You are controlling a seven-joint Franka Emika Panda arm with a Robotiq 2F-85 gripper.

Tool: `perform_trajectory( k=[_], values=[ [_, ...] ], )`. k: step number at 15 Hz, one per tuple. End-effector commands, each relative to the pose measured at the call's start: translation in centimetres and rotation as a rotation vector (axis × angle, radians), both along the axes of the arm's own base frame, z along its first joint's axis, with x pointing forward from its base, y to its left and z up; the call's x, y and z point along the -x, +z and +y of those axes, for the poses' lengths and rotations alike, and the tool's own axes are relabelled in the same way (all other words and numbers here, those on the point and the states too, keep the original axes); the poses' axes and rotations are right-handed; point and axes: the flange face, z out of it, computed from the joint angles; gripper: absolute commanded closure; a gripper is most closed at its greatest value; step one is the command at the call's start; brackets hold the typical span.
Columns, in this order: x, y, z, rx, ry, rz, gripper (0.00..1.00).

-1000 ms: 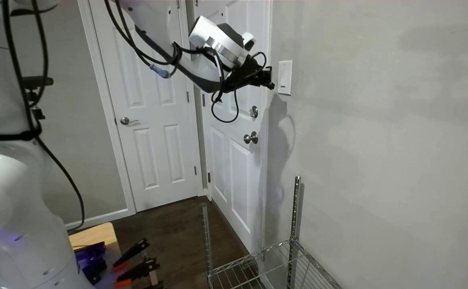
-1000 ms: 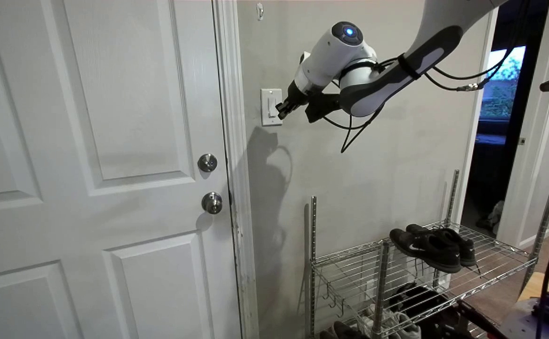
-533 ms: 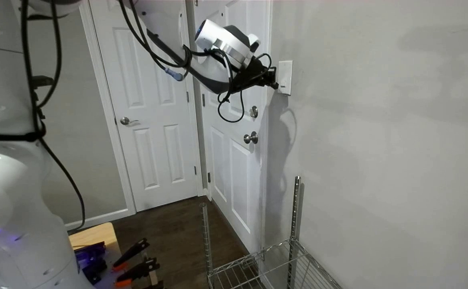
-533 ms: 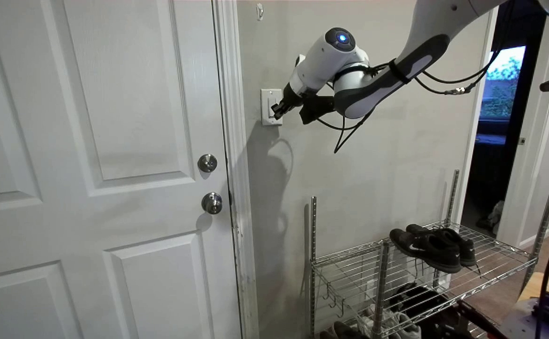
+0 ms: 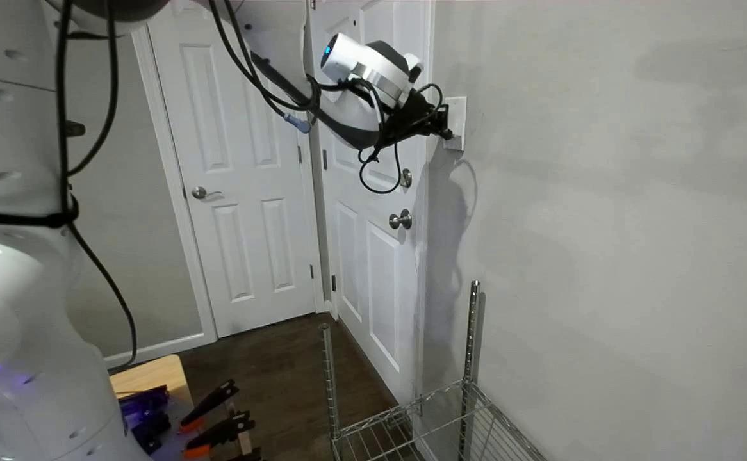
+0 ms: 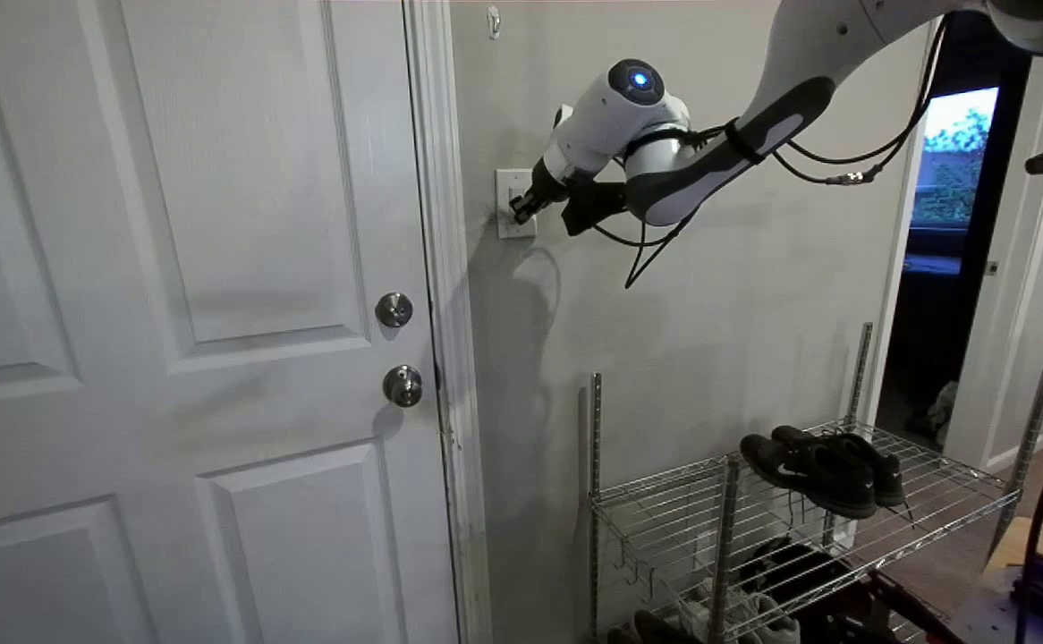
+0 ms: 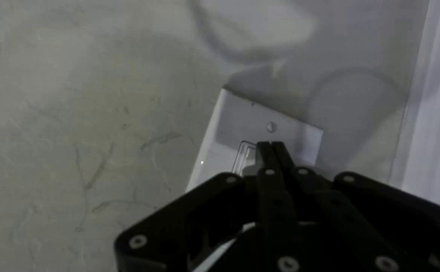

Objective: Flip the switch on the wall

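Observation:
The switch is a white upright rectangular plate on the grey-white wall (image 5: 604,243). It shows in both exterior views, as the switch (image 5: 459,116) and the switch (image 6: 505,190), partly covered by the fingers. In the wrist view the switch (image 7: 225,153) appears tilted, with a screw and one end of the rocker frame visible; the rest is hidden. My black gripper (image 7: 272,144) has its two fingertips together with nothing between them. The fingertips overlap the rocker. In both exterior views the gripper (image 5: 448,133) (image 6: 520,211) is at the plate's lower half; I cannot tell whether it touches.
A white panelled door (image 6: 244,268) with metal knobs (image 6: 402,385) and its frame (image 6: 450,313) stand beside the switch. A wire shelf (image 6: 808,537) with black shoes (image 6: 817,470) is below against the wall. Cables (image 5: 380,186) hang from the wrist.
The arm has moved closer to the wall. The fingertips have gone from just beside the switch plate to over its lower half. The gripper has stayed at about the same height.

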Motion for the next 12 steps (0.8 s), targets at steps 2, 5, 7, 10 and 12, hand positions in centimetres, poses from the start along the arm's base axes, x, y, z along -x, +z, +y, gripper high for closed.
perform_trajectory(
  k=[2, 5, 7, 10, 12],
  values=[
    [-0.7, 0.1, -0.1, 0.007, -0.028, -0.031, 0.95],
    [-0.2, -0.1, 0.1, -0.008, -0.036, -0.02, 0.95],
    [1.1, 0.1, 0.4, -0.025, -0.04, -0.007, 0.95],
    [2.9, 0.7, 0.3, -0.028, -0.059, 0.001, 0.95],
    [4.1, 0.3, 0.7, -0.073, -0.041, 0.037, 0.95]
  ],
)
